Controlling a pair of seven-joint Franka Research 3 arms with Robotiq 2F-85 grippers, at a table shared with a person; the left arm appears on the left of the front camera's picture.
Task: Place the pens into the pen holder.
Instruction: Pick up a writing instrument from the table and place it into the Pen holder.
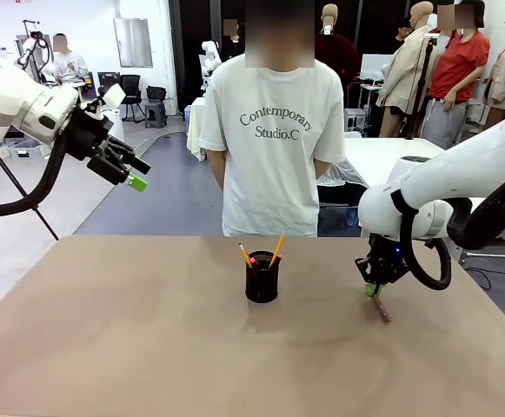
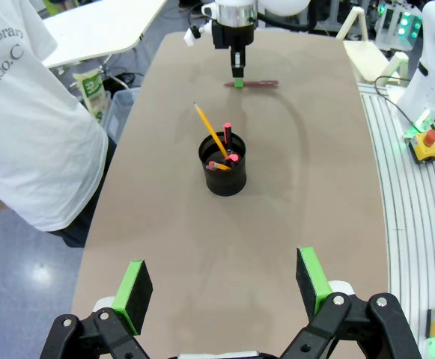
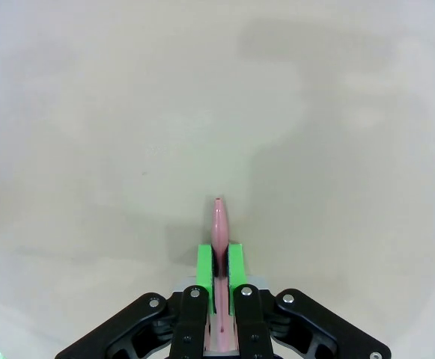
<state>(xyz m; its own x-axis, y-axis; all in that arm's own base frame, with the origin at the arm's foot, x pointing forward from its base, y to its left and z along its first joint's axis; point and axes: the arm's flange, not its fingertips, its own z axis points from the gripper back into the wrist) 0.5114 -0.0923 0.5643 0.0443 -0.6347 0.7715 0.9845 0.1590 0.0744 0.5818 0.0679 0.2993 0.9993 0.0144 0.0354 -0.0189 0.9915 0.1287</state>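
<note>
The black mesh pen holder (image 1: 262,282) (image 2: 224,176) stands at the table's middle. A yellow-orange pen (image 1: 276,249) (image 2: 211,131) and a dark pen with red accents (image 1: 245,254) (image 2: 227,134) lean inside it. To its right, a reddish-pink pen (image 1: 382,308) (image 2: 260,83) (image 3: 219,221) lies flat on the table. My right gripper (image 1: 372,287) (image 2: 237,81) (image 3: 220,269) points straight down and is shut on one end of this pen, the green pads pressed against both sides. My left gripper (image 1: 135,174) (image 2: 224,288) hangs open and empty, high above the table's left side.
A person in a white T-shirt (image 1: 269,139) stands at the far edge behind the holder, hands behind the back. The brown table (image 1: 148,347) is bare around the holder. White tables and chairs stand farther back.
</note>
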